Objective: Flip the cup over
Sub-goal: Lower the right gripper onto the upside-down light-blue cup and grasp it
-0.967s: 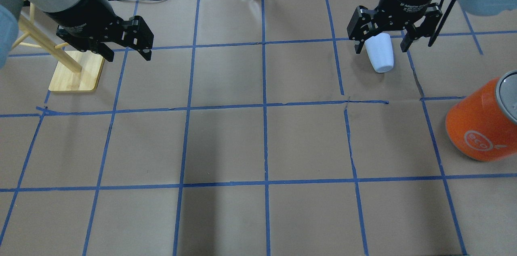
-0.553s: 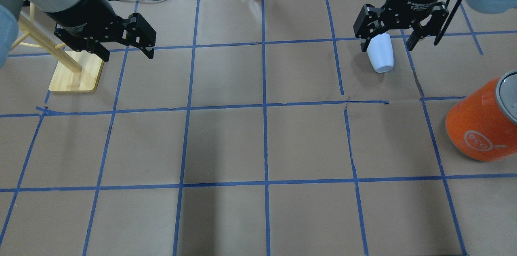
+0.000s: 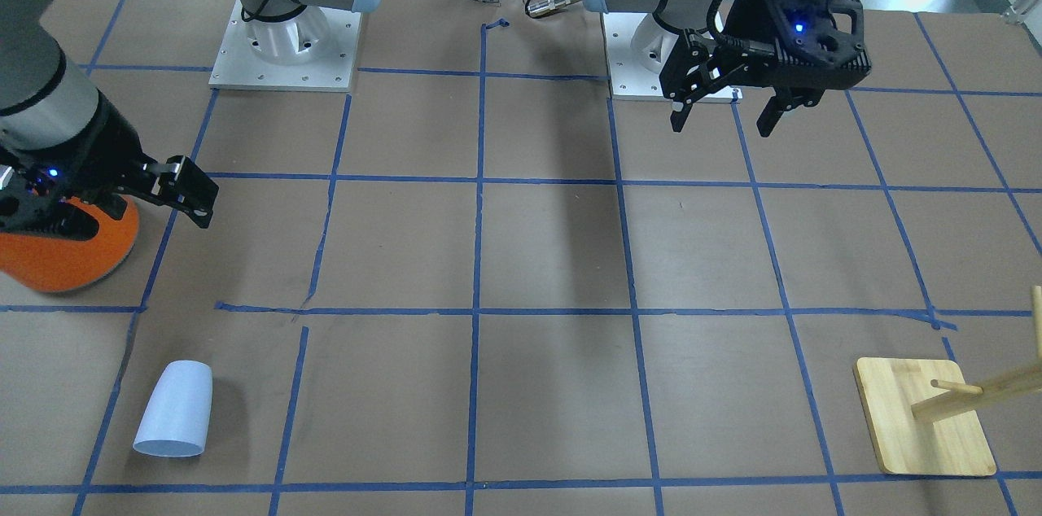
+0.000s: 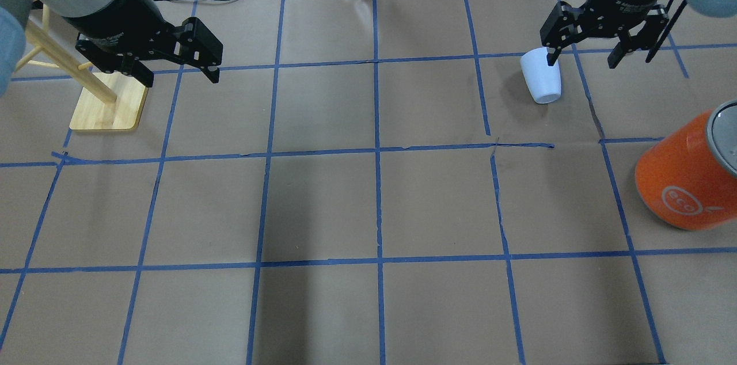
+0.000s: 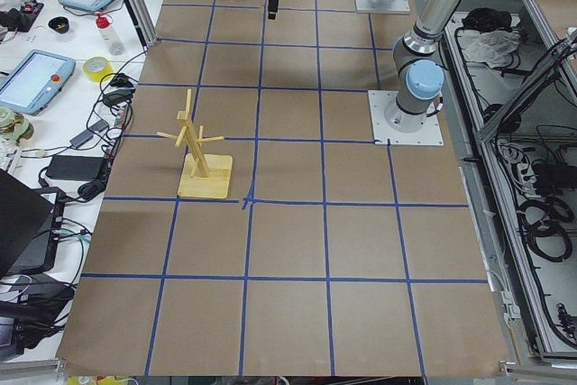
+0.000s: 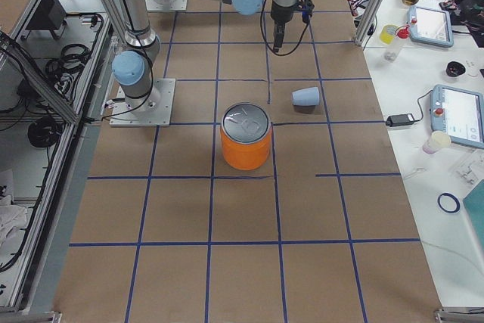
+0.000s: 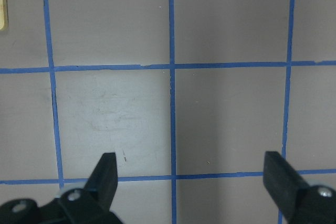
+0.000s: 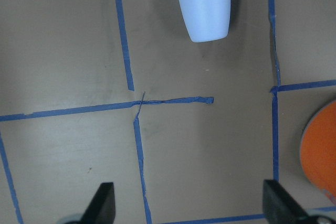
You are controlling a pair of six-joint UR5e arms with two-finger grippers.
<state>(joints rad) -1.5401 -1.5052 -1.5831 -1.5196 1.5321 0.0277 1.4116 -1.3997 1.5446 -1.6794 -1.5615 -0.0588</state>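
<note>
cup [image 4: 541, 78] is lying on its side on the brown-papered table [image 4: 322, 204], on the robot's right and on the side far from the base, inside one square of the blue tape grid [image 4: 377, 152]; wide end points away from the base, narrow end toward it, nothing touching it. right gripper [image 4: 582, 61] is raised off the table with jaws spread wide and nothing held; in the overhead view one fingertip overlaps the cup's wide end in the picture, but the front-facing and exterior right views show clear air between them, and in the right wrist view the cup sits at the top edge, ahead of the fingers and not between them. orange can [image 4: 685, 181] with silver top stands upright, nearer the base than the cup and further out to the right, well apart from the cup; its edge shows at the lower right of the right wrist view. left gripper [image 4: 181, 77] hangs over the robot's left half of the table, jaws also wide open, empty; left wrist view shows paper and tape lines below it, and the edge of the wooden stand's base at top left. wooden peg stand [image 4: 109, 101] sits upright on its flat base at the far left of the table, well apart from the cup; the left arm overlaps it in the overhead view but the front-facing view shows the gripper not touching it
</note>
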